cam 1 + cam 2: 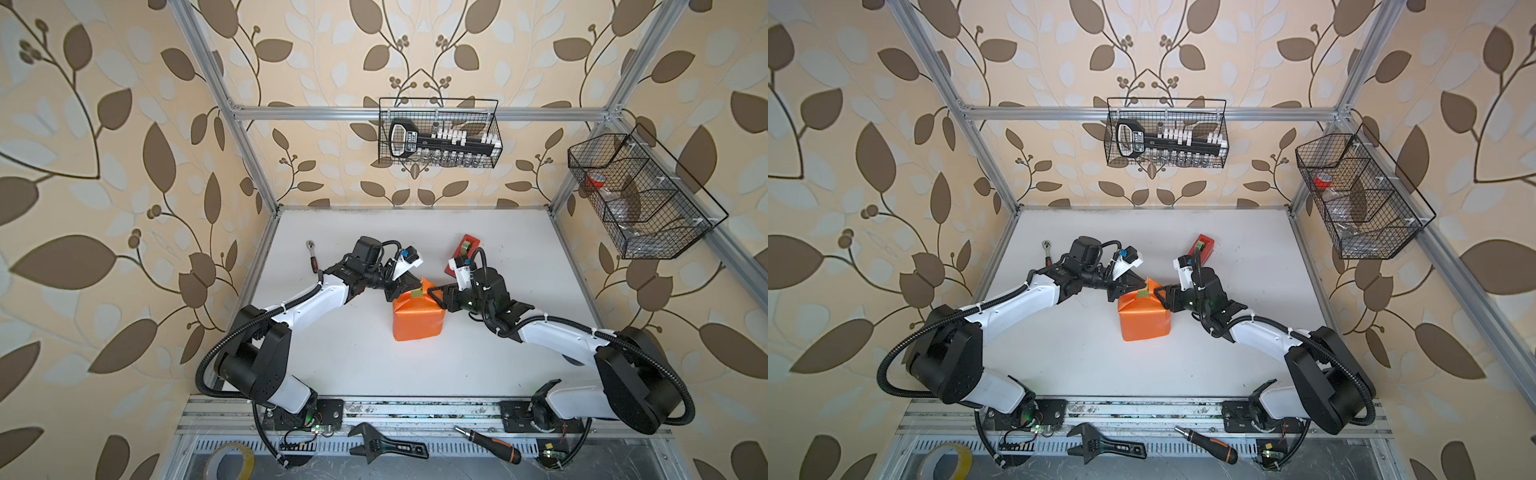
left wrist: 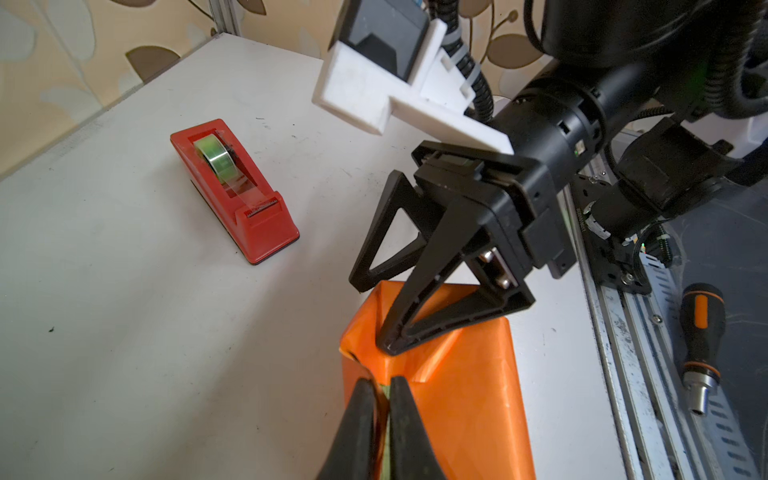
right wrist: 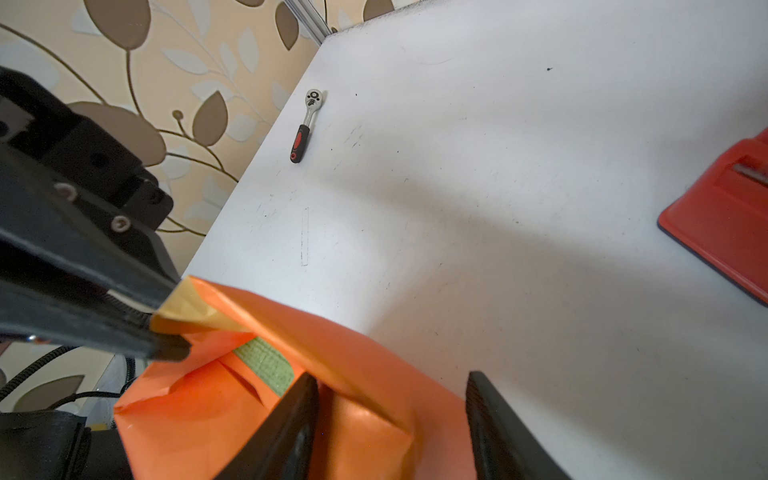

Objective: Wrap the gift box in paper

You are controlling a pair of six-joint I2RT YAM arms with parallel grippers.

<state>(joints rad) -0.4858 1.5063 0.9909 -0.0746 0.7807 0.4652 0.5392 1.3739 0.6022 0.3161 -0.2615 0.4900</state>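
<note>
Starting at the bottom edge in both top views, we pass a roll of tape (image 1: 230,459), an adjustable wrench (image 1: 384,446) and an orange-handled screwdriver (image 1: 490,445) lying by the metal rail, none of them part of this job. Beyond them, at the centre of the white bench (image 1: 353,365), sits the gift box (image 3: 266,368), almost wholly hidden inside the paper (image 1: 417,322). Only a strip of olive-green, woven-looking card shows at the parcel's far end, toward the top of the frame. The paper is glossy orange outside and matte yellow inside, thin and sharply creased, so we expect it to hold a fold but tear under a hard tug.

The left end effector (image 2: 382,382) is pinched shut on the raised flap, whose yellow corner shows. The right end effector (image 3: 390,376) stands about half open and grips nothing; one fingertip (image 2: 390,343) presses into the tucked side fold. We judge the step to be closing what looks like the last open end. To do it well we should pin that fold, draw the flap flat over the green strip with little slack, and crease it along the box edge.

Farther up, the red tape dispenser (image 2: 237,195) lies just beyond the parcel, and a ratchet (image 3: 305,124) lies near the bench's left edge.
</note>
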